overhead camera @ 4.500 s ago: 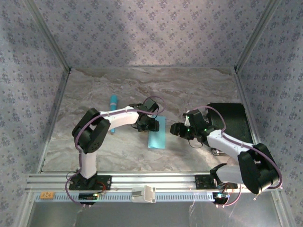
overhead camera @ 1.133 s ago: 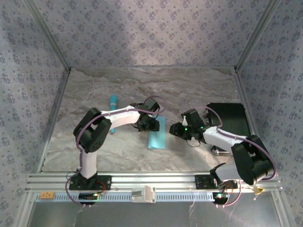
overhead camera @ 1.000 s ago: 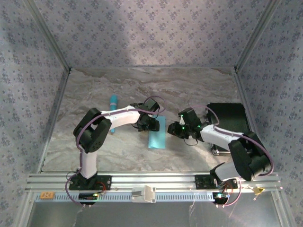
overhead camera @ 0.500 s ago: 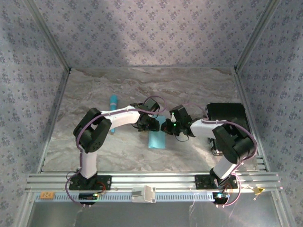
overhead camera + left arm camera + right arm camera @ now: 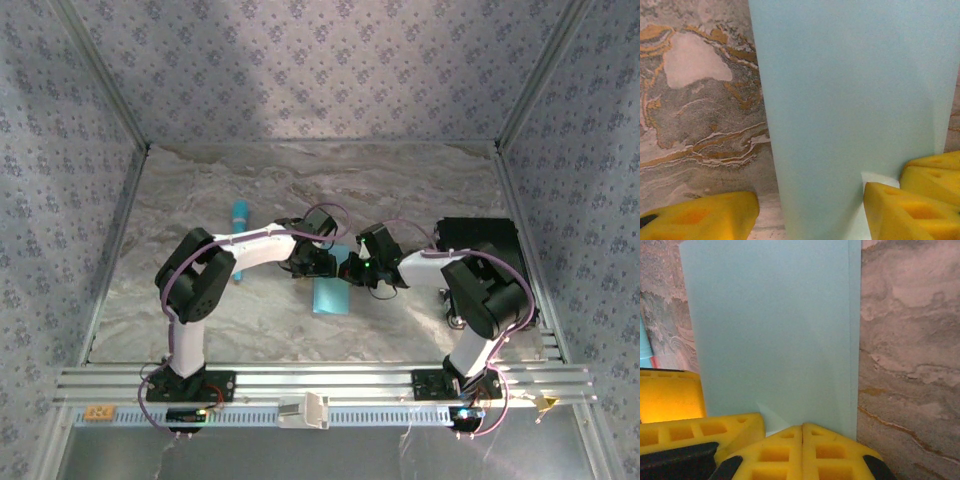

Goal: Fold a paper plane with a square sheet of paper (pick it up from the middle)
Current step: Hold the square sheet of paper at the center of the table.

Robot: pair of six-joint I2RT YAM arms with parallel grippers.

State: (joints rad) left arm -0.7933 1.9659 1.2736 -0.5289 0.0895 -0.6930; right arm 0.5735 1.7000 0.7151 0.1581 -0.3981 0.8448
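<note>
The square sheet of paper (image 5: 331,292) lies on the marble table as a folded light cyan strip, also seen in the left wrist view (image 5: 850,100) and the right wrist view (image 5: 775,340). My left gripper (image 5: 318,262) (image 5: 810,200) stands open over the strip's middle, one finger on the table beside it, the other on the paper. My right gripper (image 5: 350,270) (image 5: 802,426) is shut, its tips at the same spot, right next to the left gripper's fingers (image 5: 670,395). A small pale paper corner (image 5: 765,415) is lifted there. Whether paper sits between the right tips is hidden.
A slim turquoise pen-like stick (image 5: 239,228) lies under the left forearm. A black tray (image 5: 480,245) sits at the right, behind the right arm. Patterned walls enclose the table, and an aluminium rail (image 5: 320,385) runs along the near edge.
The right arm swung left from near the black tray to the paper's middle, and its jaws closed. The left arm and the paper stayed put.
</note>
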